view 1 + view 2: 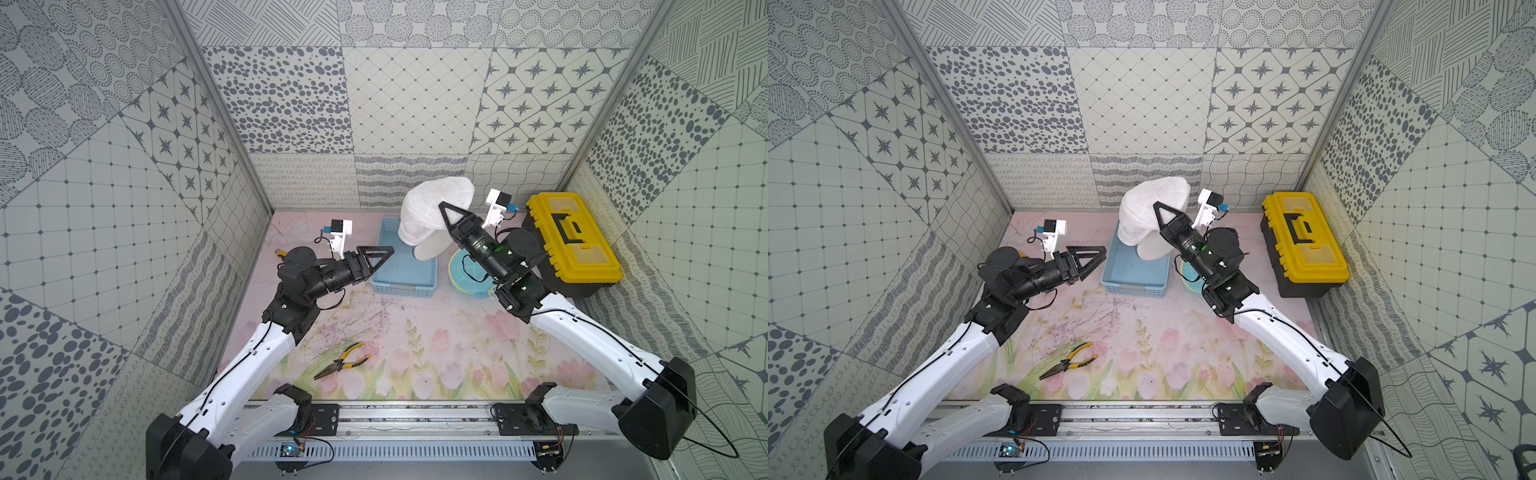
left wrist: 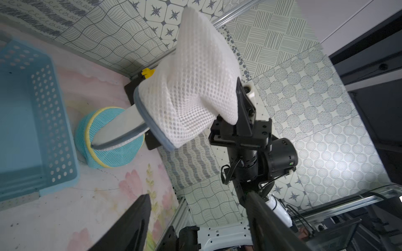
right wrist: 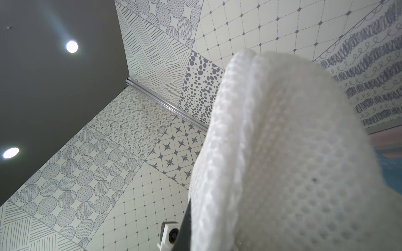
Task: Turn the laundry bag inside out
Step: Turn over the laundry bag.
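Patterned grey-and-white tiled walls close in a tabletop covered with a pink floral mat [image 1: 415, 332]. Up near the back wall, the white honeycomb-mesh laundry bag [image 1: 428, 208] with a blue-grey trimmed mouth hangs in the air over the far end of the light blue perforated plastic basket [image 1: 405, 266]. It is draped over the right gripper [image 1: 441, 206], whose black triangular fingers are pressed together; the mesh hides the tips, so what exactly they pinch cannot be told, but the bag hangs from them. In the left wrist view the bag [image 2: 191, 87] puffs out above the gripper, and a smooth white inner layer with the same trim droops out of its mouth toward the table.

The left gripper [image 1: 388, 254] hovers by the near left side of the basket, well apart from the bag, its fingers spread and holding nothing.

Just right of the basket, under the right arm, sits a small round teal mesh hamper with a yellow rim [image 2: 104, 139]. Further right, against the side wall, stands a yellow-lidded black toolbox [image 1: 575, 241] with its lid down. On the near part of the mat lie long-nose pliers with yellow-and-black handles [image 1: 343, 360].
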You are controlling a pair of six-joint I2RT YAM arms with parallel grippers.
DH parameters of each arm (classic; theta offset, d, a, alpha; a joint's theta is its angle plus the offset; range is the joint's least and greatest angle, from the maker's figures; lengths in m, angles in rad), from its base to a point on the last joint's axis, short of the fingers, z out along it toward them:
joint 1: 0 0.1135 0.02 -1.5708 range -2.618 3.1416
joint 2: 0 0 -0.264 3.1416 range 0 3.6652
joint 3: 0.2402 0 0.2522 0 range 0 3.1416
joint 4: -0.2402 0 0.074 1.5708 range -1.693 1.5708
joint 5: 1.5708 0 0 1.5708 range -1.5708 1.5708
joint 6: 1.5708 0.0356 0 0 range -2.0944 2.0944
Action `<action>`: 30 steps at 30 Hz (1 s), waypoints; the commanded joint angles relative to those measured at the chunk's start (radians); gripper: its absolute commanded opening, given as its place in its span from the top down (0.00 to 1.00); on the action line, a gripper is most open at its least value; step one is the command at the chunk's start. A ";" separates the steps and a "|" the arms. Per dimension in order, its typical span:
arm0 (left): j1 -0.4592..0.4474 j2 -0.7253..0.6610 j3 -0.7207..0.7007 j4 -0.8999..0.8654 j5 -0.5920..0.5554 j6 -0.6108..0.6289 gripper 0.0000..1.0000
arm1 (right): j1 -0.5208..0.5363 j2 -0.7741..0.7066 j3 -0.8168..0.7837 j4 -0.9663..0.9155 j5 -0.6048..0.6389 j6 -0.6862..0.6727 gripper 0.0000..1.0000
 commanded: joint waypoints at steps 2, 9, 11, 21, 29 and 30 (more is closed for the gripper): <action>-0.171 -0.007 0.023 -0.421 -0.413 0.486 0.28 | 0.011 -0.013 0.017 0.065 0.058 0.023 1.00; -0.258 0.104 0.095 -0.415 -0.550 0.561 0.27 | 0.023 -0.032 0.012 0.064 0.015 0.067 1.00; -0.290 0.110 0.115 -0.397 -0.605 0.607 0.27 | 0.026 -0.029 0.009 0.076 -0.013 0.087 1.00; -0.311 0.140 0.136 -0.260 -0.760 0.755 0.19 | 0.039 -0.036 -0.016 0.135 -0.057 0.123 1.00; -0.310 0.181 0.138 -0.097 -0.754 0.769 0.15 | 0.060 -0.022 -0.009 0.147 -0.073 0.117 1.00; -0.310 0.182 0.143 -0.088 -0.736 0.769 0.14 | 0.061 -0.022 -0.011 0.149 -0.073 0.120 1.00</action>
